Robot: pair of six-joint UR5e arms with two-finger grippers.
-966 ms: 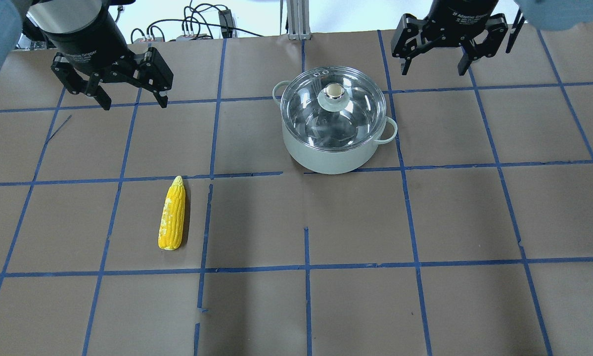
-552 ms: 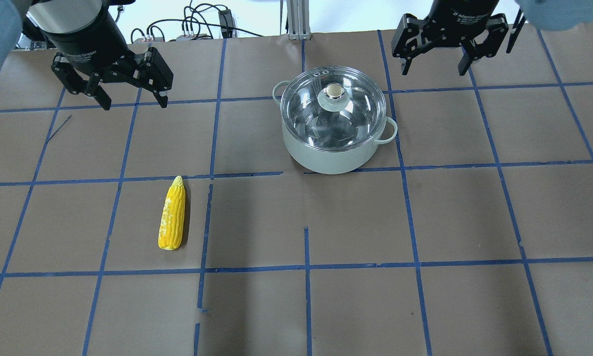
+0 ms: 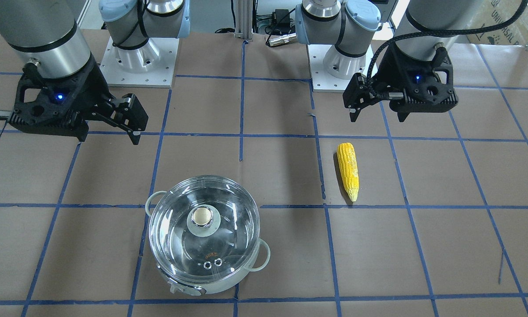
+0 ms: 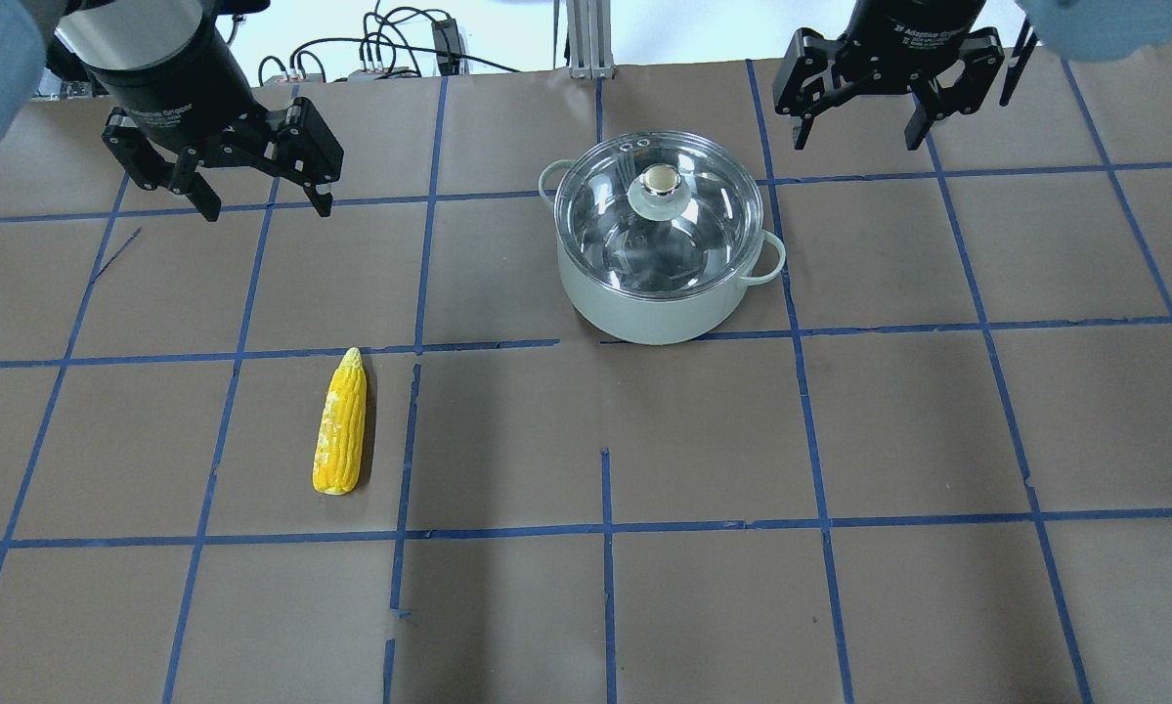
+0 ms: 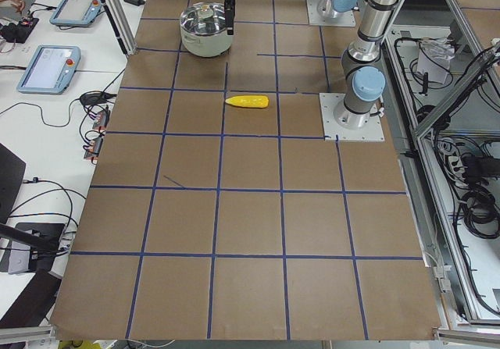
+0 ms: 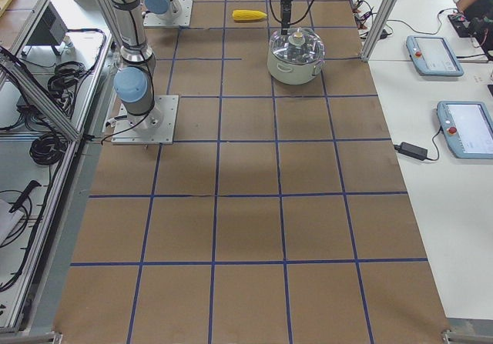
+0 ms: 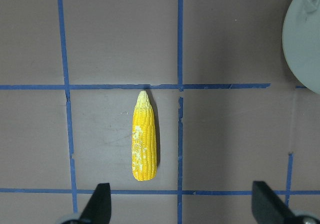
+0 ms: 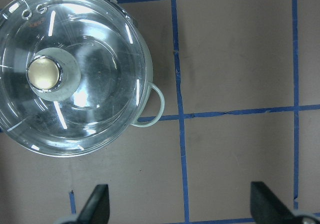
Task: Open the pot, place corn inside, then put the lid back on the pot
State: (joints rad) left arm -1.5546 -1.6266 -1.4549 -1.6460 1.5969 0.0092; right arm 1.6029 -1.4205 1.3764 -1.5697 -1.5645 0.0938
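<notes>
Glass lid (image 4: 660, 210) on pot (image 4: 644, 315), corn (image 4: 340, 425) well apart on blue-gridded brown paper (image 4: 898, 430)

Glossy glass lid (image 4: 659, 220); smooth pale pot (image 4: 644, 313); bumpy matt corn (image 4: 340, 425); matt brown paper table cover (image 4: 918, 420).

Both claws hang above the bench, spread wide.
The left claw (image 4: 265, 196) points down with its jaws far apart, holding nothing. The right claw (image 4: 855, 127) hangs the same way, well apart from it.
</notes>
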